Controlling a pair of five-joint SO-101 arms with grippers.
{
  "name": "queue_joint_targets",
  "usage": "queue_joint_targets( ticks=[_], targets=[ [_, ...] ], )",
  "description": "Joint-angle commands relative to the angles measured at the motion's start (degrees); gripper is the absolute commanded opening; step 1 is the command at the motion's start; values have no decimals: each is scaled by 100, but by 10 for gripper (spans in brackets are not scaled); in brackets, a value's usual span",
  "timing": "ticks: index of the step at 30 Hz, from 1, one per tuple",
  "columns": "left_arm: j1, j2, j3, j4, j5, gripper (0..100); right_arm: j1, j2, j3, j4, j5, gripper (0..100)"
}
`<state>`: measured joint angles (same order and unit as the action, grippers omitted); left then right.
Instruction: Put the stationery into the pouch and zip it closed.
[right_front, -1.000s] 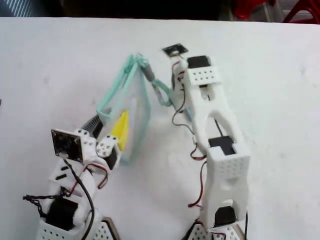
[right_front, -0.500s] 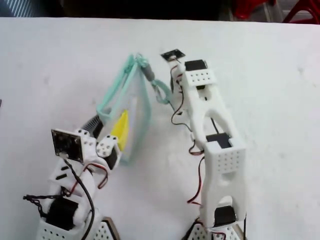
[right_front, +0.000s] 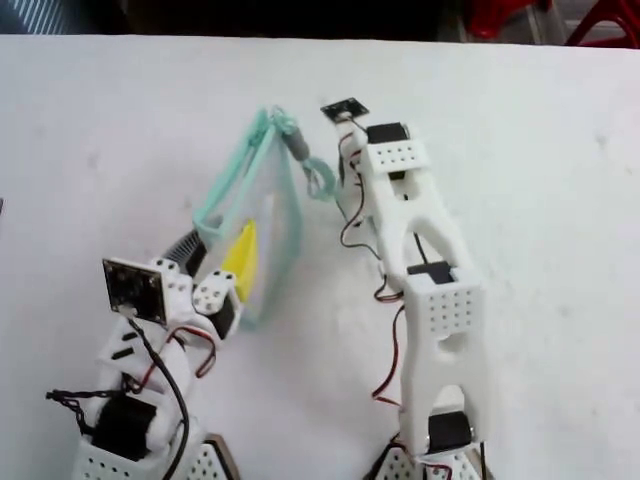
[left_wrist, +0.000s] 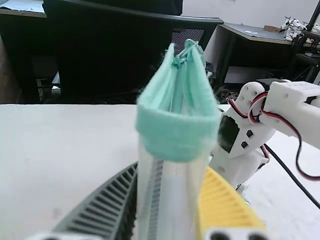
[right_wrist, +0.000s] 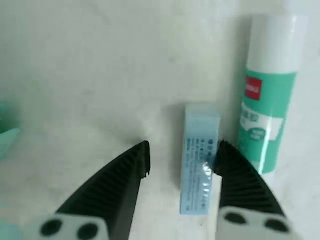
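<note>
A clear pouch (right_front: 258, 215) with teal edging stands upright on the white table, its teal strap loop (right_front: 320, 180) trailing toward the right arm (right_front: 400, 165). My left gripper (right_front: 215, 252) is shut on the pouch's near end; in the left wrist view the pouch's teal edge (left_wrist: 177, 127) rises between the grey and yellow fingers. My right gripper (right_wrist: 184, 150) is open, pointing down at the table. A light blue eraser (right_wrist: 200, 160) lies between its black fingers, close against one of them. A green-and-white glue stick (right_wrist: 267, 100) lies just beyond that finger.
The white table (right_front: 540, 150) spreads open to the right and far left. The right arm's white body (left_wrist: 260, 125) stands close beside the pouch. Red wires (right_front: 385, 300) hang off the right arm. Dark furniture lies beyond the table's far edge.
The right arm has swung slightly left toward the pouch's strap, and the strap loop has slackened into a rounder shape. The left arm and the pouch kept still.
</note>
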<state>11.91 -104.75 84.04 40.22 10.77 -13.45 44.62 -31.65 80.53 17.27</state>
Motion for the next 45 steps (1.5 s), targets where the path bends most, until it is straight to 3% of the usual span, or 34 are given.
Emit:
queue_joint_targets(
  ticks=[1,4,8,16,22,27,33,37,40,45],
  targets=[
    [13,40,-211,26,44,155,136,180,-554,-22,62,176],
    [13,40,-211,26,44,155,251,374,-747,-13,62,153],
    [22,40,-211,26,44,155,435,233,-1099,233,62,9],
    [22,40,-211,26,44,155,391,-936,-2505,1807,62,17],
    [233,40,-237,53,53,196,374,-2352,-2655,1798,35,17],
    [602,40,-211,70,53,203,-409,-3767,-2708,1798,9,17],
    [576,40,-211,70,53,203,-2343,-5367,-2655,1578,9,17],
    [576,40,-211,70,53,203,-3424,-5569,-2655,1349,9,17],
    [567,40,-211,70,53,203,-3530,-5464,-2620,1367,-26,17],
    [382,40,-211,44,53,203,-3389,-5499,-2593,1490,-818,17]
  ],
)
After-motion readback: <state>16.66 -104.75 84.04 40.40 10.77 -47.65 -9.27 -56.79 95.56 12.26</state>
